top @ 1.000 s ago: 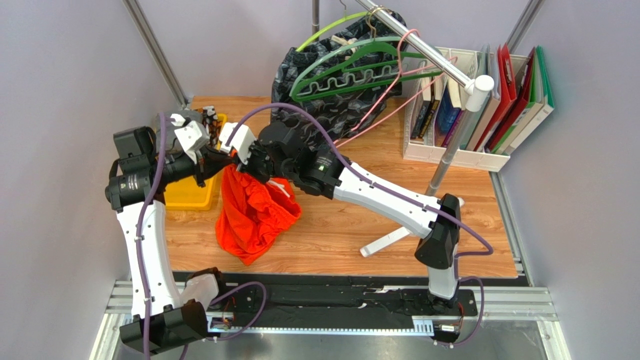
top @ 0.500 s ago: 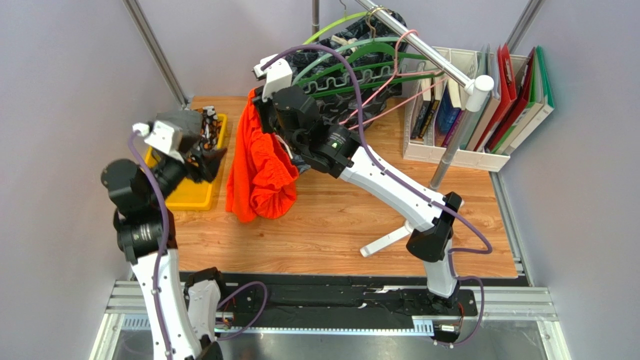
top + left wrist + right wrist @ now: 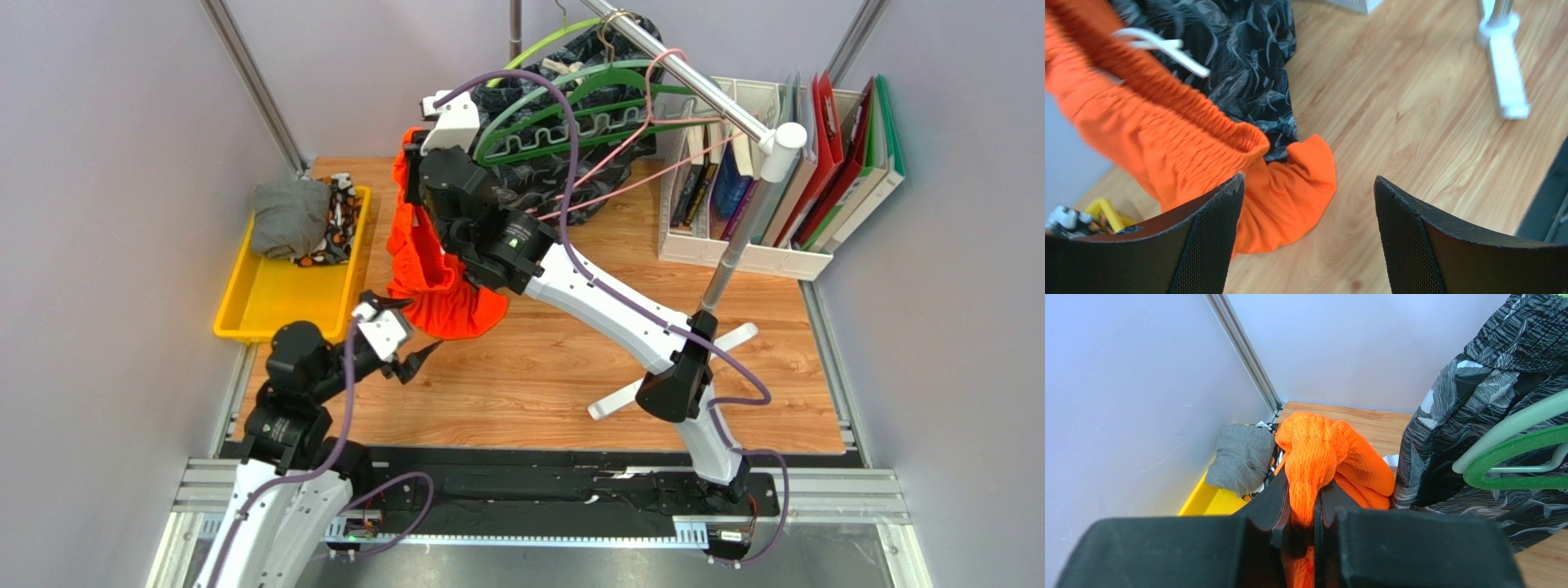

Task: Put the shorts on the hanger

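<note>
Above table (image 3: 540,380) — right tool (image 3: 1301,505) pinches shorts (image 3: 429,276); left tool (image 3: 1309,180) agape.

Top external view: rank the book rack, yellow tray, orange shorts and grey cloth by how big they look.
1. Book rack: largest.
2-3. Yellow tray and shorts: too close to rank. The shorts are partly hidden and held up nearer the camera.
4. Grey cloth: smallest.
</note>
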Robot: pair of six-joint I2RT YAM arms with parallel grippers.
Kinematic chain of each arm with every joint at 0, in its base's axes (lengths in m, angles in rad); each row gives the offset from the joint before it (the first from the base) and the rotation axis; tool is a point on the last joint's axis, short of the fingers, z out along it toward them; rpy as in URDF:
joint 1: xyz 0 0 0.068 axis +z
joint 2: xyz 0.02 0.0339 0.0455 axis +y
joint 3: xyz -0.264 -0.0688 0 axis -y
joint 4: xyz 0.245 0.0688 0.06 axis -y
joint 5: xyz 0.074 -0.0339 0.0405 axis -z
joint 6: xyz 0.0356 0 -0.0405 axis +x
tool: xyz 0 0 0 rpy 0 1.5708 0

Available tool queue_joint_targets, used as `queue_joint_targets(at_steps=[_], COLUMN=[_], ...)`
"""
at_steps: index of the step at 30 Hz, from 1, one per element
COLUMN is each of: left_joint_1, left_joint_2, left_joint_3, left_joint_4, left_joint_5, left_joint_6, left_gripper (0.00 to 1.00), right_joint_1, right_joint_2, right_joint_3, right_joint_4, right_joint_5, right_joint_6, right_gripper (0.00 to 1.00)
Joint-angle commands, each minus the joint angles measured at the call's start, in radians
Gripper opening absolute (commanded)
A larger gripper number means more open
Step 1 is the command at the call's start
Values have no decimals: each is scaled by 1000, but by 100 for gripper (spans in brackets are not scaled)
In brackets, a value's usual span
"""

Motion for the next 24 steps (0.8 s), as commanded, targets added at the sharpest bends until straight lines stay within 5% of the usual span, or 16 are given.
queue_joint_targets(at_steps=[1,5,8,18,22,24], left_joint_1=[-157,-424,-518,-532,-510,-506], left_joint_2=[24,100,223,602,656,633], left_joint_3=[-40,-18,37,138,170,163], left_joint_4=[71,33,42,193,65,29], left_joint_5=[-248,-459,-601,-946,-1030,-1063], left_joint_6=[380,608,650,697,621,616], left_gripper=[82,82,79,77,64,48], right_joint_1=[5,5,5,5,4,4], right_joint_2=[-1,7,9,3,-16,-30], right_joint_3=[57,57,54,27,10,-4], right_joint_4=[127,144,145,147,171,184], right_joint_5=[69,75,81,90,109,113], right_joint_6=[52,45,43,26,-23,-38], right_gripper=[0,0,0,0,0,0])
